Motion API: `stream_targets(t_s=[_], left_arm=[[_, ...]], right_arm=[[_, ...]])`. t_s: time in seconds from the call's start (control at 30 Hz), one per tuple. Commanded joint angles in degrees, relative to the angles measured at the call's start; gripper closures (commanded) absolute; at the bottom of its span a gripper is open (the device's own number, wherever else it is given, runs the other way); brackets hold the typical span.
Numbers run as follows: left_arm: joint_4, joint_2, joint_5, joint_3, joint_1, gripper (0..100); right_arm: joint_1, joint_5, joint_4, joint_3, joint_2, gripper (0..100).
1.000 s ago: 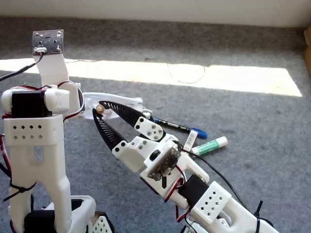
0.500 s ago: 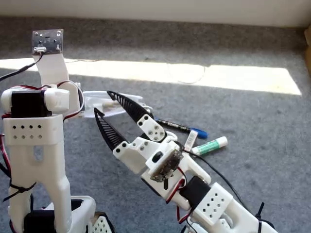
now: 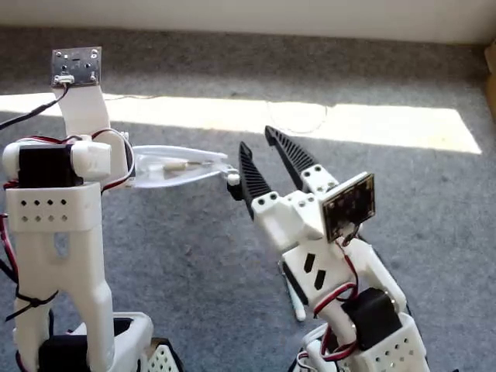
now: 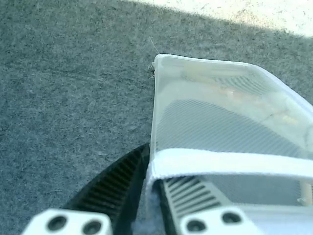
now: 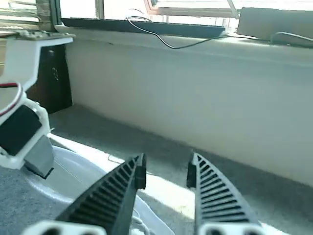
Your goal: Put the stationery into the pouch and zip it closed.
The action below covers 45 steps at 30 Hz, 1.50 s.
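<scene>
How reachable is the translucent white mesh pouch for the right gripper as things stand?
Probably reachable. The right gripper is open and sits right beside the free end of the translucent white mesh pouch, which the left gripper holds by its other end; nothing sits between them.

The pouch is clear, faintly ribbed plastic with a white band along one edge. It hangs roughly level at left centre of the high view, that edge pinched in the left end effector. A pale slim item lies inside.
</scene>
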Motion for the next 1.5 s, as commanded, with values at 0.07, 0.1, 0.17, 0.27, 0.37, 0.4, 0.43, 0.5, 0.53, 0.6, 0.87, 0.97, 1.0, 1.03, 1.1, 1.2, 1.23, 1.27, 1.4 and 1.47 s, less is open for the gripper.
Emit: stream_targets(t_s=[0.07, 0.1, 0.17, 0.27, 0.37, 0.4, 0.43, 0.5, 0.53, 0.6, 0.87, 0.97, 1.0, 1.03, 1.1, 1.2, 1.23, 1.27, 1.4, 1.47], left_arm=[[-1.14, 0.66, 0.79, 0.13, 0.75, 99], [-1.14, 0.66, 0.79, 0.13, 0.75, 99], [-1.14, 0.66, 0.79, 0.22, 0.75, 99], [-1.14, 0.66, 0.79, 0.22, 0.75, 99], [-1.14, 0.66, 0.79, 0.22, 0.75, 99], [-1.14, 0.66, 0.79, 0.31, 0.75, 99], [-1.14, 0.66, 0.79, 0.31, 0.75, 99], [-1.14, 0.66, 0.79, 0.31, 0.75, 99], [-1.14, 0.66, 0.79, 0.31, 0.75, 99], [-1.14, 0.66, 0.79, 0.31, 0.75, 99], [-1.14, 0.66, 0.62, 0.40, 0.75, 99], [-1.14, 0.66, 0.53, 0.40, 0.75, 99], [-1.14, 0.66, 0.53, 0.40, 0.75, 99], [-1.14, 0.66, 0.53, 0.40, 0.75, 99], [-1.14, 0.66, 0.53, 0.40, 0.75, 99], [-1.14, 0.66, 0.53, 0.40, 0.75, 99], [-1.14, 0.66, 0.53, 0.40, 0.75, 99], [-1.14, 0.66, 0.53, 0.40, 0.75, 99], [-1.14, 0.66, 0.53, 0.40, 0.75, 99], [-1.14, 0.66, 0.53, 0.40, 0.75, 99]], right_arm=[[6.55, -1.85, 13.49, -5.93, -1.10, 86.1], [7.16, -2.90, 15.25, -5.85, -1.10, 86.1], [8.48, -6.33, 18.95, -5.85, -1.10, 86.1], [10.15, -8.79, 24.22, -5.85, -1.01, 86.1], [11.38, -10.81, 29.41, -6.11, 1.01, 86.1], [11.74, -11.96, 31.25, -6.37, 2.68, 86.1], [11.82, -13.36, 32.92, -6.37, 4.70, 86.1], [12.09, -15.82, 35.56, -6.46, 9.54, 86.1], [12.26, -16.97, 36.00, -6.90, 11.91, 86.1], [12.35, -19.08, 36.35, -9.01, 16.92, 86.1], [12.53, -26.64, 36.44, -13.58, 32.22, 86.1], [14.90, -27.96, 36.09, -13.67, 36.18, 86.1], [15.87, -28.04, 36.00, -13.67, 37.32, 86.1], [16.92, -28.04, 36.00, -13.67, 38.37, 86.1], [17.98, -28.48, 35.91, -13.67, 40.48, 86.1], [18.15, -28.48, 35.82, -13.67, 43.38, 86.1], [18.15, -28.48, 34.95, -13.58, 44.26, 86.1], [18.15, -28.48, 33.63, -13.49, 45.05, 86.1], [18.15, -29.10, 28.18, -13.32, 48.31, 86.1], [18.24, -29.10, 26.77, -13.32, 50.15, 86.1]])
